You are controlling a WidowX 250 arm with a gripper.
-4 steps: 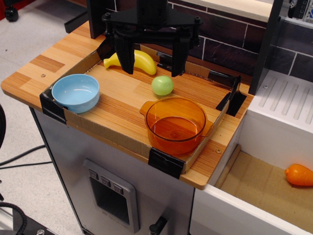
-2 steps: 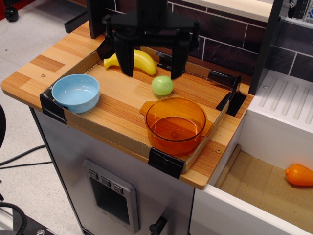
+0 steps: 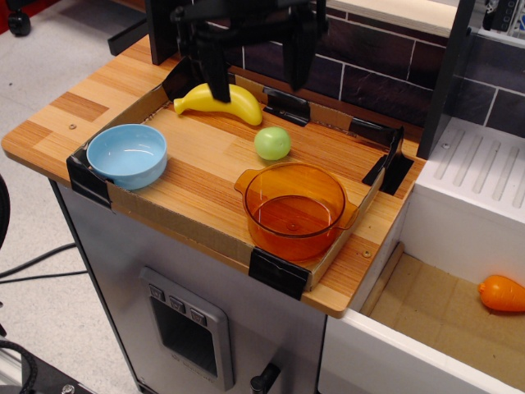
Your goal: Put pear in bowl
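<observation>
The light green pear (image 3: pixel 272 143) lies on the wooden tray, just behind the orange pot. The light blue bowl (image 3: pixel 127 154) stands empty at the tray's front left corner. My black gripper (image 3: pixel 256 89) hangs open and empty high above the back of the tray, behind the pear and over the banana. Its two fingers (image 3: pixel 215 72) are spread wide, and its upper part is cut off by the top of the frame.
A yellow banana (image 3: pixel 220 102) lies at the back left of the tray. A transparent orange pot (image 3: pixel 296 208) with handles stands at the front right. Black brackets (image 3: pixel 385 164) hold the tray's cardboard rim. An orange fruit (image 3: pixel 502 293) lies in the lower bin at right.
My gripper has turned a little, at about the same height, staying open. The pear, bowl, banana and pot have not moved.
</observation>
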